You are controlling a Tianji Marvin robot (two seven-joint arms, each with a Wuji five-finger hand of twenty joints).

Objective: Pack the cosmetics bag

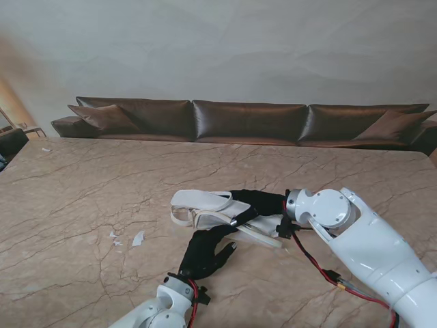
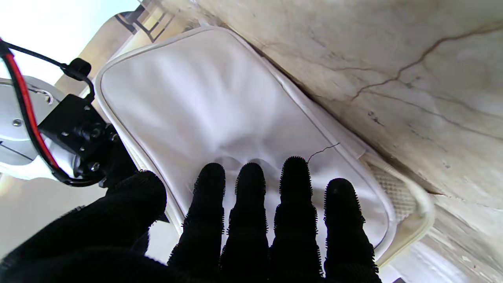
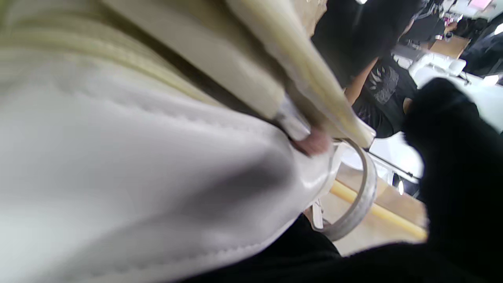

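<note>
Marble-patterned table [image 1: 82,205], beige with dark veins; small white scraps [image 1: 136,238] left of centre; long brown leather sofa [image 1: 249,121] with cushions behind; plain pale wall [image 1: 218,48] beyond.

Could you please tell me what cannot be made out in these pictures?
- Bag contents: the white cosmetics bag shows only part of its inside.
- Right robot hand grip: its wrist view is blurred, too close.
- White scraps on the marble table: too small in the stand view.

stand camera looks down, both wrist cameras close on white bag [image 1: 205,207]
</note>
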